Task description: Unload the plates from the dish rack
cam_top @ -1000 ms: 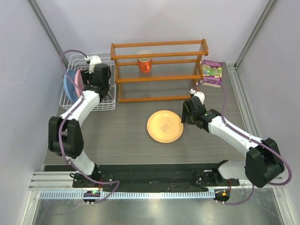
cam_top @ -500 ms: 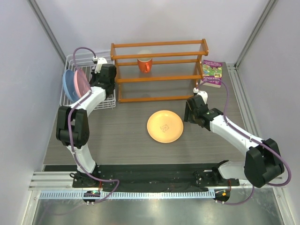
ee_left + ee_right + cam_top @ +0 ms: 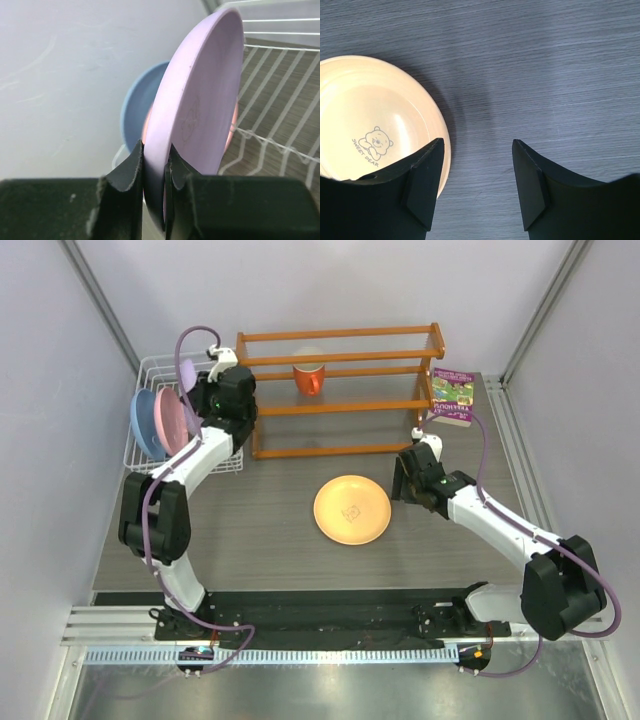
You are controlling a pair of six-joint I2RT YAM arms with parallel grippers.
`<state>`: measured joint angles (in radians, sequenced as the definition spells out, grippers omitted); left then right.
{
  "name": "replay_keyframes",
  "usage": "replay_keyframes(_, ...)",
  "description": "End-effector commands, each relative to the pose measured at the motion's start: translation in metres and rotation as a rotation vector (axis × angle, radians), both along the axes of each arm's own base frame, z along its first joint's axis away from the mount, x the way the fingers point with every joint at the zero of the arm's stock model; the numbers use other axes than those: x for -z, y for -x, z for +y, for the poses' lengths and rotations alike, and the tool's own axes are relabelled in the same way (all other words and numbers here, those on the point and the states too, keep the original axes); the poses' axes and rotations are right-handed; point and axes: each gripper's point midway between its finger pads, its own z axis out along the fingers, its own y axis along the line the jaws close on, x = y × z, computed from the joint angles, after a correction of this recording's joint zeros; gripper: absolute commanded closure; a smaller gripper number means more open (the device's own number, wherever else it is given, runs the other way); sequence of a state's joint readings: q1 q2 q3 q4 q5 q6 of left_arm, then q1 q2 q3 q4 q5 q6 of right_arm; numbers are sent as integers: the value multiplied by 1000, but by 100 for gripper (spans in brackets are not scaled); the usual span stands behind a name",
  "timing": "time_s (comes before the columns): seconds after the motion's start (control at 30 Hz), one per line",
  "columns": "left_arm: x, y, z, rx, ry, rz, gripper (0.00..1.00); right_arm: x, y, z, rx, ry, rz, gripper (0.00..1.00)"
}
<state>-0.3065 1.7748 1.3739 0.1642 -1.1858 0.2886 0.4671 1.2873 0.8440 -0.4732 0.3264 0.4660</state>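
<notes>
While it stands on its edge at the dish rack [image 3: 150,368], the lilac plate [image 3: 200,100] is pinched at its rim between both fingers of the left gripper [image 3: 154,155]. Behind it, inside the rack, the pink plate [image 3: 172,418] and the light blue plate [image 3: 145,425] stand upright, close together. The yellow-orange plate [image 3: 351,510] lies flat on the table, well apart from the rack. The right gripper [image 3: 477,150] hovers over this plate's edge far from the rack, its fingers spread, holding nothing.
</notes>
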Motion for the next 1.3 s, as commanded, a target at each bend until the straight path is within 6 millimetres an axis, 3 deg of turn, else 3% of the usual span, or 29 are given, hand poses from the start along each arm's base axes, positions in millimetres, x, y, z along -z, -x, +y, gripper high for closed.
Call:
replay_keyframes(0.0,-64,29,14,-139,-25,-135,100,-13,-4,0,-4,-15,-39,38)
replay_keyframes(0.13,-86,47,-4,-41,22,-172,100,-34,-7,4,-31,-41,-91,37)
replay_keyframes(0.2,-90,54,-18,81,113,-175,100,-49,-7,9,-55,-71,-126,36)
replay_keyframes(0.23,-80,62,-27,139,129,-100,100,-59,-9,12,-67,-86,-149,35)
replay_keyframes(0.27,-89,72,-32,194,186,-125,100,-65,-10,14,-80,-100,-163,35)
replay_keyframes(0.3,-80,66,-55,323,309,-135,100,-77,-10,21,-104,-133,-186,35)
replay_keyframes(0.5,-44,104,-123,644,736,-56,100,-119,-11,60,-237,-325,-274,31)
replay_keyframes(0.57,-23,114,-136,678,819,-12,100,-134,-12,80,-297,-430,-315,30)
replay_keyframes(0.63,-19,124,-153,734,925,-9,100,-145,-15,92,-323,-502,-342,30)
replay_keyframes(0.67,-5,128,-157,733,958,16,100,-147,-15,96,-333,-521,-348,30)
replay_keyframes(0.73,-6,136,-176,803,1065,2,98,-151,-19,107,-360,-566,-358,30)
replay_keyframes(0.77,9,140,-181,811,1100,27,98,-152,-20,111,-366,-587,-353,30)
replay_keyframes(0.83,10,146,-198,870,1186,31,98,-149,-25,119,-377,-613,-349,30)
replay_keyframes(0.93,16,155,-212,912,1257,55,100,-145,-27,128,-390,-646,-338,30)
replay_keyframes(1.27,18,175,-230,1001,1349,73,100,-108,-32,148,-404,-678,-247,30)
